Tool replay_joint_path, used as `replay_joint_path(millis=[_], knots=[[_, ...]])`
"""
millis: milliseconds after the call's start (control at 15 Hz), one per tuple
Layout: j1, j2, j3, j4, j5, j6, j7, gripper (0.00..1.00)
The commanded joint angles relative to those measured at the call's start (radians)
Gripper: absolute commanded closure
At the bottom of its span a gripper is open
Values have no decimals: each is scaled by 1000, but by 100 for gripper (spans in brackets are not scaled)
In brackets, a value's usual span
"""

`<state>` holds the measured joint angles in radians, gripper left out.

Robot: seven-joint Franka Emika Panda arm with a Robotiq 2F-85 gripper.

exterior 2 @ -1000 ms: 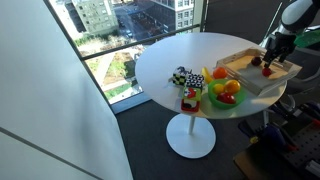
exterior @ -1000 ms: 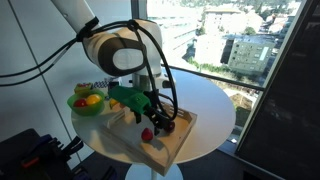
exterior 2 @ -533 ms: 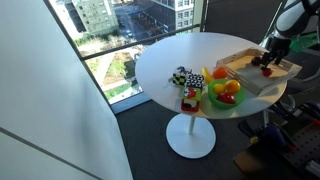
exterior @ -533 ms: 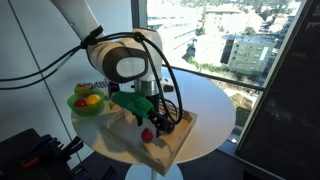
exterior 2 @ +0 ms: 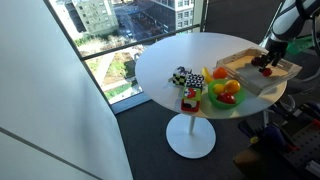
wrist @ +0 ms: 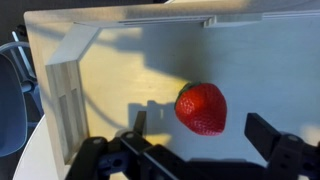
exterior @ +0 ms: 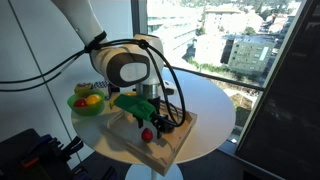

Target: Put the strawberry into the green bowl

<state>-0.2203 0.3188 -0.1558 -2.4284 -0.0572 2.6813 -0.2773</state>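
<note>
Found the strawberry (wrist: pixel 200 108) away from the tray (wrist: pixel 262 62) edges, with the gripper (wrist: pixel 200 152) spread wide. Looked light and squashy; needed a soft pinch across its fat sides.

The strawberry (wrist: pixel 200 108) lay on the pale wooden tray (wrist: pixel 130 60), just ahead of the gripper (wrist: pixel 200 142), whose fingers (wrist: pixel 272 136) stood spread apart, touching neither.

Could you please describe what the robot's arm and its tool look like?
The arm is glossy white with rounded joints and a dark grey round cap on one. Black cables loop beside the wrist. A bright green piece sits above the black tool, whose fingers are black.
</note>
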Motion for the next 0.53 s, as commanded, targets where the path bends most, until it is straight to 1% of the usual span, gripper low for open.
replay_joint_path(millis=[0, 67, 133, 267, 467], knots=[[-28, 16, 22, 21, 19, 2, -34, 0], [-27, 19, 22, 21, 16, 3, -31, 5], [-27, 21, 22, 21, 14, 3, -32, 27], [-26, 23, 21, 23, 13, -1, -24, 31], [-19, 28, 16, 25, 5, -6, -10, 57]])
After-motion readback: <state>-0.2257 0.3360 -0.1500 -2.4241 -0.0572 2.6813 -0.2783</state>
